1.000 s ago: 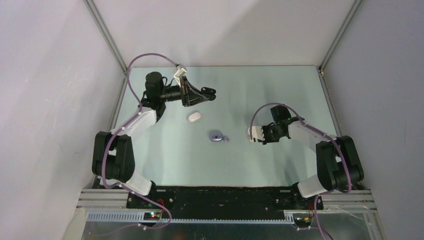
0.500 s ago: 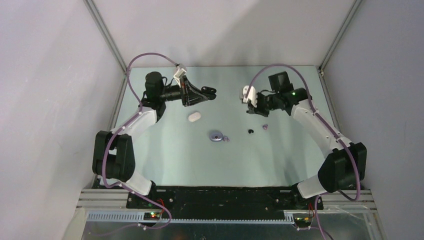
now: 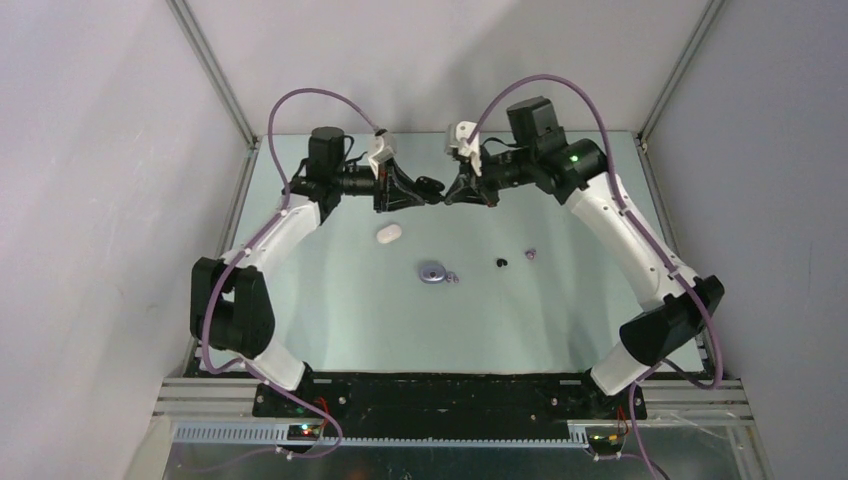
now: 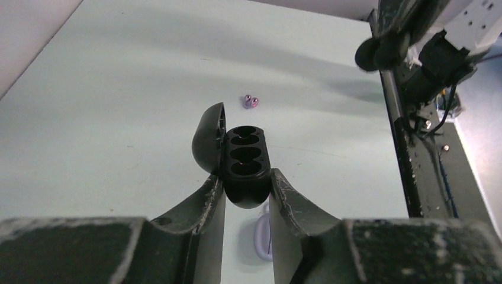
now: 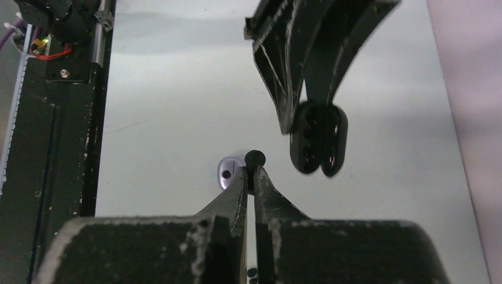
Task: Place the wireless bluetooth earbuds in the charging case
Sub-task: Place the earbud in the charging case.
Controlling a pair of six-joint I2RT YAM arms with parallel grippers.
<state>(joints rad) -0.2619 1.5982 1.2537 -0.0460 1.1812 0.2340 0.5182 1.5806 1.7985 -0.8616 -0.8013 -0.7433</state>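
My left gripper (image 4: 247, 178) is shut on the open black charging case (image 4: 245, 155), held up above the table with its lid (image 4: 208, 139) swung to the left and both sockets empty. My right gripper (image 5: 254, 173) is shut on a tiny black earbud (image 5: 255, 158), which sits just left of the case (image 5: 318, 139) in the right wrist view. From above, the two grippers (image 3: 430, 188) (image 3: 451, 192) nearly meet tip to tip at the back centre. A second black earbud (image 3: 501, 262) and a lavender earbud (image 3: 530, 254) lie on the table.
A lavender case (image 3: 432, 271) lies mid-table with a small lavender earbud (image 3: 453, 278) beside it. A white oval case (image 3: 388, 233) lies to its back left. The black base rail (image 4: 414, 177) runs along the near edge.
My right arm rose from the table and swung to the back centre with a black earbud pinched in its tips. My left gripper shifted slightly right, still holding the case.
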